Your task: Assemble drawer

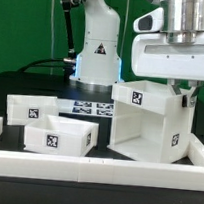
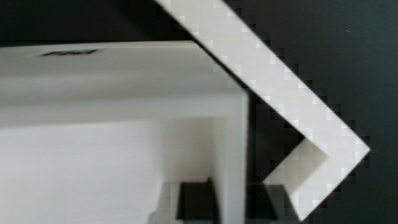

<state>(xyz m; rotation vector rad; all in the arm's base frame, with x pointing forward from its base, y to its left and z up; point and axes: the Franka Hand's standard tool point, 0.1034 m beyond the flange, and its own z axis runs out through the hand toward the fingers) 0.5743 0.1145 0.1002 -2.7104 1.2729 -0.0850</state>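
The drawer's large white housing (image 1: pixel 146 122) stands at the exterior view's right, a tag on its top and one on its side. Two small white trays with tags lie to its left, one further back (image 1: pixel 31 109) and one nearer the front (image 1: pixel 59 137). My gripper (image 1: pixel 181 93) comes down from above onto the housing's right wall. In the wrist view the two dark fingers (image 2: pixel 196 200) sit on either side of that thin white wall (image 2: pixel 231 150), closed against it, with my gripper (image 2: pixel 233 205) centred on it. The housing's floor (image 2: pixel 98 140) fills the view beside the wall.
A low white border rail (image 1: pixel 94 171) runs along the front and up both sides; its corner shows as an angled white strip in the wrist view (image 2: pixel 267 90). The marker board (image 1: pixel 89 109) lies behind the trays. The robot base (image 1: pixel 98 49) stands at the back.
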